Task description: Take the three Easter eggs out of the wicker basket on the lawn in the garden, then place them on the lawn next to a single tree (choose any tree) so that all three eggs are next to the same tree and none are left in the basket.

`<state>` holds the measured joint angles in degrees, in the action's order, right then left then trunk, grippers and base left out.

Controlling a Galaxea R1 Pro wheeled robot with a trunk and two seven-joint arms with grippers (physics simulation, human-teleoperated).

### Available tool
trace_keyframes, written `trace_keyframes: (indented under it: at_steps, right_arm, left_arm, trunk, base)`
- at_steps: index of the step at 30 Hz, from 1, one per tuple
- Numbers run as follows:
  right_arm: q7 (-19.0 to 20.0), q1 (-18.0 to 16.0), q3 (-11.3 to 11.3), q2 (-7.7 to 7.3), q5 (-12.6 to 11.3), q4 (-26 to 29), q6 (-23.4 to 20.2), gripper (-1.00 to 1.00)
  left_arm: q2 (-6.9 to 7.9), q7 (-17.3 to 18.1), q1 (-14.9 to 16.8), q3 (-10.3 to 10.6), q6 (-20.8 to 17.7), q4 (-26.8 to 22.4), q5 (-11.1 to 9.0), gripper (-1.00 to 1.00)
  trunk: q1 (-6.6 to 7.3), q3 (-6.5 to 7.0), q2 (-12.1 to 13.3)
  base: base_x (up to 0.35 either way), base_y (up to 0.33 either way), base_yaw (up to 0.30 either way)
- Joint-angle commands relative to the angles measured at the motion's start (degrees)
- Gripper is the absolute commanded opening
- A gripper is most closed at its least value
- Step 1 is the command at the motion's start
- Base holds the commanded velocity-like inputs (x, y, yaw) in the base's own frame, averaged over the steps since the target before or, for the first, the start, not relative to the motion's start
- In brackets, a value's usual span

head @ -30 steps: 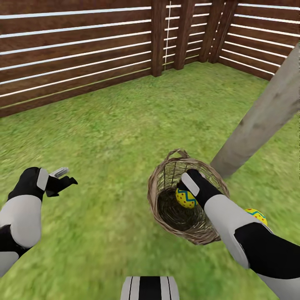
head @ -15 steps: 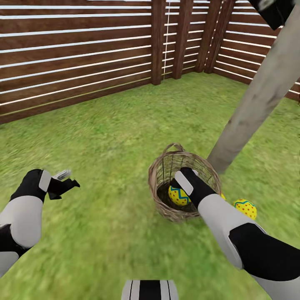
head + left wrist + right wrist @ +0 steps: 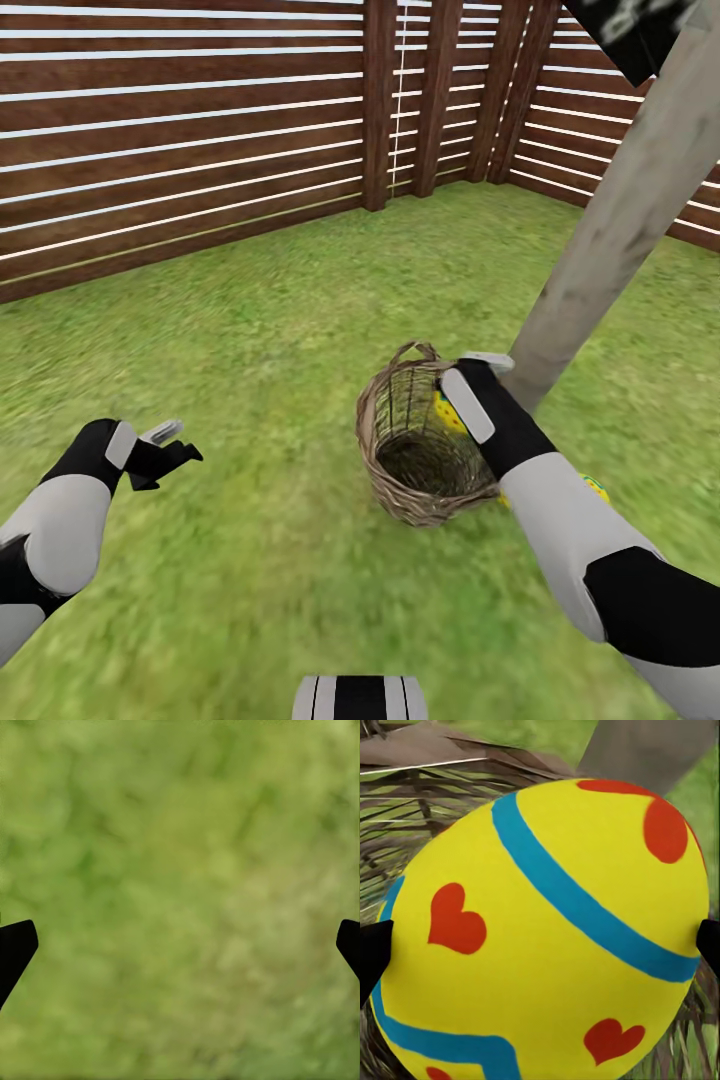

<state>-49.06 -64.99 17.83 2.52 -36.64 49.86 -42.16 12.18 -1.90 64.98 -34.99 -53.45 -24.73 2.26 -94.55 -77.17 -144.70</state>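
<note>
- Head view: the wicker basket [image 3: 420,450] sits upright on the lawn [image 3: 250,330] just past centre toward 3 o'clock, its inside bare, with the tree [image 3: 620,220] trunk rising at its 2 o'clock.
- The right gripper [image 3: 462,392] is at the basket's rim on the 3 o'clock side, clamped on a yellow egg [image 3: 447,412].
- Right wrist view: the egg [image 3: 547,937], blue-banded with red hearts, sits between the two dark fingertips [image 3: 373,956], wicker behind it.
- A second egg [image 3: 596,490] lies on the grass at the basket's 4 o'clock, partly hidden by the forearm.
- The left gripper [image 3: 175,448] hangs at 9 o'clock, jaws spread wide and holding nothing.
- The brown slatted fence [image 3: 200,130] spans 12 o'clock.
</note>
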Motion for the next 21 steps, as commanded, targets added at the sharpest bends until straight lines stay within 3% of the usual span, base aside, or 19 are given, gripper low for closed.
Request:
trace_keyframes:
  at_steps: [1,8,15,18,21]
  right_arm:
    - [-0.6,0.0,0.1,-0.26,-0.6,0.1,-0.1,-1.00]
    - [-0.6,0.0,0.0,-1.06,-0.7,0.0,-0.1,-1.00]
    - [-0.6,0.3,0.1,-0.82,-0.8,-0.2,-0.2,-1.00]
    - [-0.5,0.4,0.3,-0.58,-0.8,-0.1,-0.2,-1.00]
    - [-0.5,0.4,0.4,0.67,-0.8,0.2,-0.2,-1.00]
  left_arm:
    - [-0.02,-0.1,0.1,-0.4,-0.2,0.0,0.2,1.00]
    - [0.11,-0.1,0.1,-0.4,0.0,-0.1,0.2,1.00]
    - [0.17,-0.2,0.1,-0.4,0.0,0.0,0.2,1.00]
    - [0.14,-0.1,0.1,-0.4,0.0,0.0,0.2,1.00]
    - [-0.01,-0.1,0.1,-0.4,0.0,0.9,0.2,1.00]
  trunk:
    - [0.01,-0.05,0.0]
    - [0.01,-0.05,0.0]
    - [0.01,-0.05,0.0]
    - [0.01,-0.05,0.0]
    - [0.01,-0.05,0.0]
  base:
    - [0.000,0.000,0.000]
    - [-0.004,0.000,0.000]
    - [-0.279,0.000,0.000]
    - [-0.329,0.000,0.000]
    - [-0.121,0.000,0.000]
